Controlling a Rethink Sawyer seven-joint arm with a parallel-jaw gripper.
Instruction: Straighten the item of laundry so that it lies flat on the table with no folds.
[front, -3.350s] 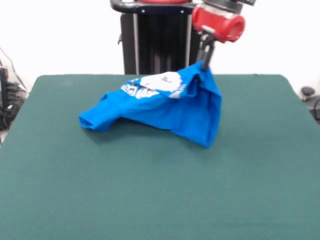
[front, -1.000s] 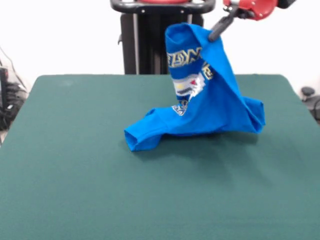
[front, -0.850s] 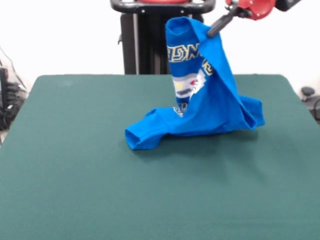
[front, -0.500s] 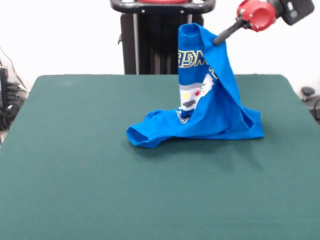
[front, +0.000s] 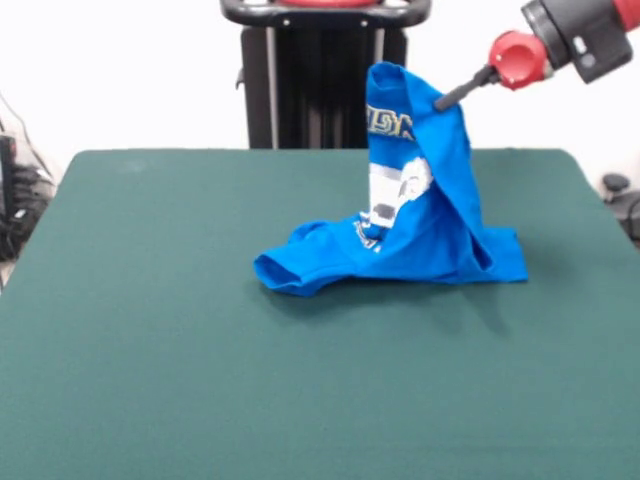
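I hold the shirt (front: 425, 215) by a pinch of cloth near its top, my gripper (front: 443, 99) closed on it, so it hangs like a tall cone. Its lower part and one sleeve rest on the table (front: 150, 350), a little right of the middle. Nothing is flat yet; I judge most of the work remains: lay it down, spread it, remove the folds. The green table is bare around it. Behind stand the pedestal (front: 320, 75) and a white wall (front: 120, 70).
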